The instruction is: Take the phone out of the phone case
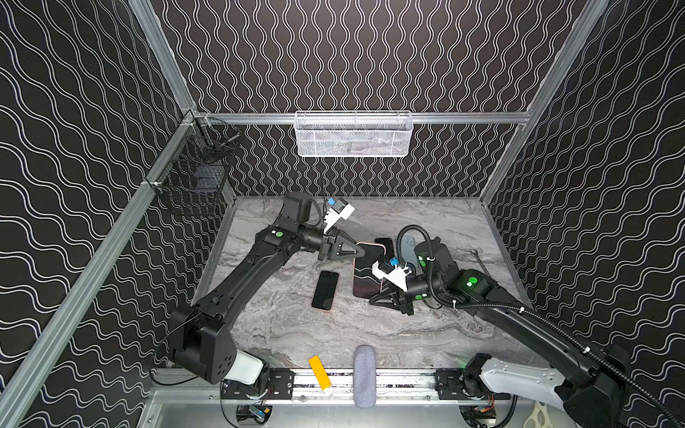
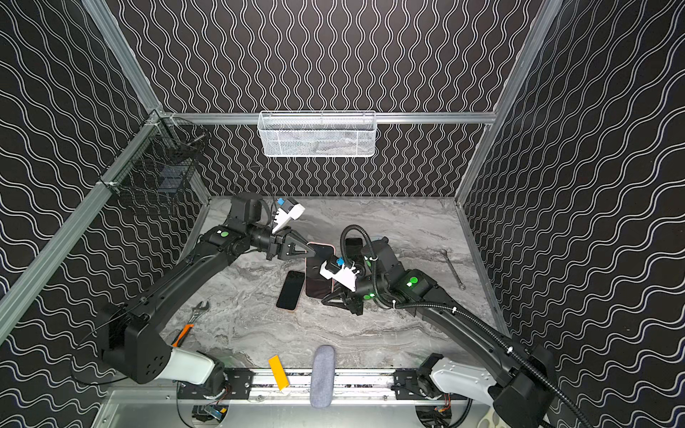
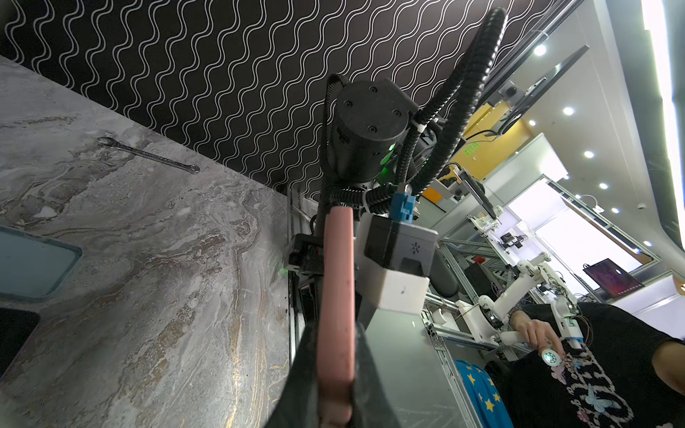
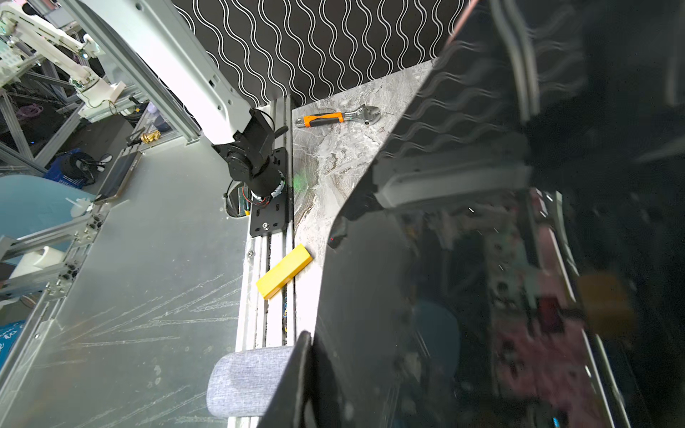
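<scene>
The phone [image 1: 367,278] is held up off the table near the centre in both top views, dark screen facing up. The pink phone case [image 3: 335,296] is showing along its edges, so the two look to be still together. I judge the task to be at its early middle: the cased phone is being held at both ends, but nothing is separated yet.

The left fingers [image 1: 346,251] are reaching in from the left of the frame and are closed on the upper end of the phone case. In the left wrist view its pink rim is running straight between them.

The right fingers [image 1: 385,298] are sitting at the lower end of the phone. The right wrist view is filled with the blurred glossy screen, and I cannot tell whether they are clamping it or only resting against it.

A second phone [image 1: 325,290], bare and black, is lying flat on the tabletop [image 1: 370,333] just to the lower left, apart from the cased one.

What seems to be remaining is peeling the case rim off one end, working the phone free, and getting the two apart.
</scene>
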